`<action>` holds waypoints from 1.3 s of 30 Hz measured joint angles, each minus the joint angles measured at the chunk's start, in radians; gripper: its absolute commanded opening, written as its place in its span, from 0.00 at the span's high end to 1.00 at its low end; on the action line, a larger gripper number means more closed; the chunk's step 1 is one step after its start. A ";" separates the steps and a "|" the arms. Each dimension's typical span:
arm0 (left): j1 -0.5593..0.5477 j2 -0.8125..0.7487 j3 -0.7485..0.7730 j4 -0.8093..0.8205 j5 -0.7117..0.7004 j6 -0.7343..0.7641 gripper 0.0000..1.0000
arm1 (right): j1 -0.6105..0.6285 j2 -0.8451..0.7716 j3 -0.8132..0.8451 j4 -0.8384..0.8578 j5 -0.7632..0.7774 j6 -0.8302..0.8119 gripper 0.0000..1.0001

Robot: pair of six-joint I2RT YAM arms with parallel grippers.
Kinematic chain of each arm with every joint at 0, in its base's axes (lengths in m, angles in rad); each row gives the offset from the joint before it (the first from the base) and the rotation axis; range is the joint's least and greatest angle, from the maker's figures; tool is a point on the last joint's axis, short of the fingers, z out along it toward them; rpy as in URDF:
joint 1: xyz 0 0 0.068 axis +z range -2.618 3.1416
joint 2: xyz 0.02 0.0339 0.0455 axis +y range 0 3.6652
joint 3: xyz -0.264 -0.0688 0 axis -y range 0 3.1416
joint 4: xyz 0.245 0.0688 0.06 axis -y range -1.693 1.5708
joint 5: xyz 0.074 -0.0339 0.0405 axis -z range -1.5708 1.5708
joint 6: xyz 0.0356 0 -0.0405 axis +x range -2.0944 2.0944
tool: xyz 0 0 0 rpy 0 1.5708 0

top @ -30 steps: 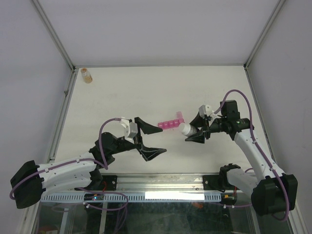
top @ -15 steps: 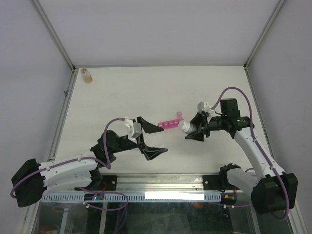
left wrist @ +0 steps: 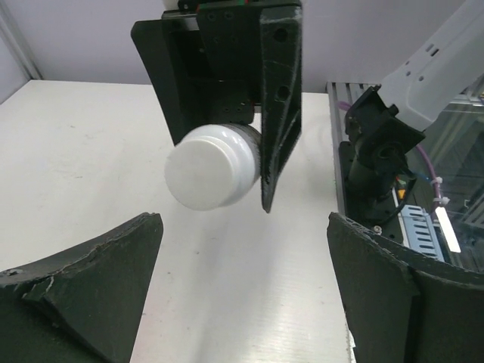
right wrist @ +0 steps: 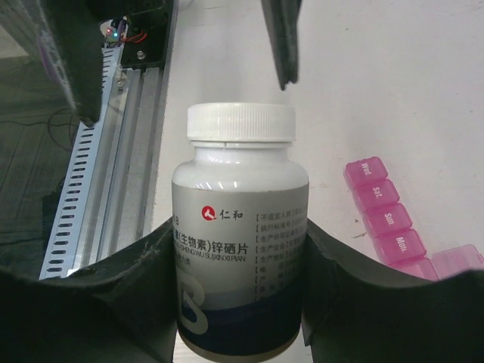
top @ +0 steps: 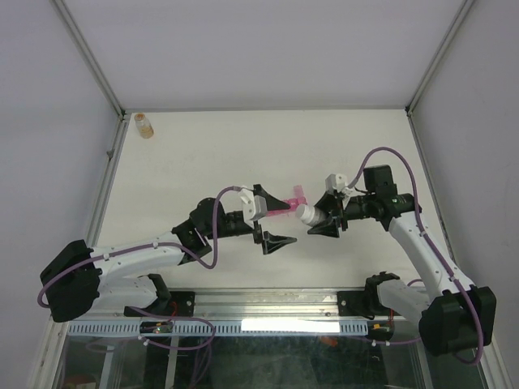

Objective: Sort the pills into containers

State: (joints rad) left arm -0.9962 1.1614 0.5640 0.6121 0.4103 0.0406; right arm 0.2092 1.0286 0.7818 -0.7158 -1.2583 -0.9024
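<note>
My right gripper (right wrist: 238, 253) is clamped on the body of the white-capped bottle (right wrist: 240, 189), a finger pressed to either flank; the bottle lies nearly level, its cap (left wrist: 212, 166) pointing at my other arm. My left gripper (left wrist: 242, 302) stands wide apart and empty; in its wrist view the cap sits ahead of it, a little high and left of centre.

I judge the step in hand to be seizing the cap to unscrew it. If I close from this line, one finger would meet the cap first and shove the bottle askew in the right grip; if that grip is too light for the twist, the whole bottle would turn with the cap and nothing would open. With the bottle this level, a freed cap could let pills pour onto the table (top: 203, 162); I see no pills loose, so I take them to be inside.

Just beyond lies the pink organiser (right wrist: 382, 219), its compartments (right wrist: 376, 195) under lettered lids; overhead, my left upper finger overlaps one end of it, touching or above I cannot tell; a sweep there could knock it out of place. The amber bottle (top: 143, 124) stands well apart in the far corner.
</note>
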 measured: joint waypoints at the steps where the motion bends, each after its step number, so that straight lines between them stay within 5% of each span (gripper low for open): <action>1: 0.000 0.013 0.011 -0.004 -0.003 0.003 0.10 | 0.005 0.000 0.000 -0.005 0.002 -0.013 1.00; 15: 0.001 0.100 0.101 -0.016 0.045 0.008 0.40 | 0.042 -0.001 0.000 -0.060 0.026 -0.137 1.00; 22: 0.003 0.129 0.123 -0.030 0.063 0.004 0.43 | 0.045 -0.001 0.000 -0.078 0.029 -0.159 1.00; 32: 0.019 0.150 0.143 -0.056 0.090 -0.007 0.97 | 0.049 -0.002 0.000 -0.102 0.045 -0.172 1.00; 39: 0.030 0.150 0.146 -0.062 0.096 -0.101 1.00 | 0.051 -0.005 0.000 -0.097 0.050 -0.127 1.00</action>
State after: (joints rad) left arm -0.9665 1.3113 0.7097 0.5503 0.5060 -0.0608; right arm 0.2604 1.0241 0.7815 -0.8131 -1.2083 -1.0294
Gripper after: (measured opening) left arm 0.382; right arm 0.548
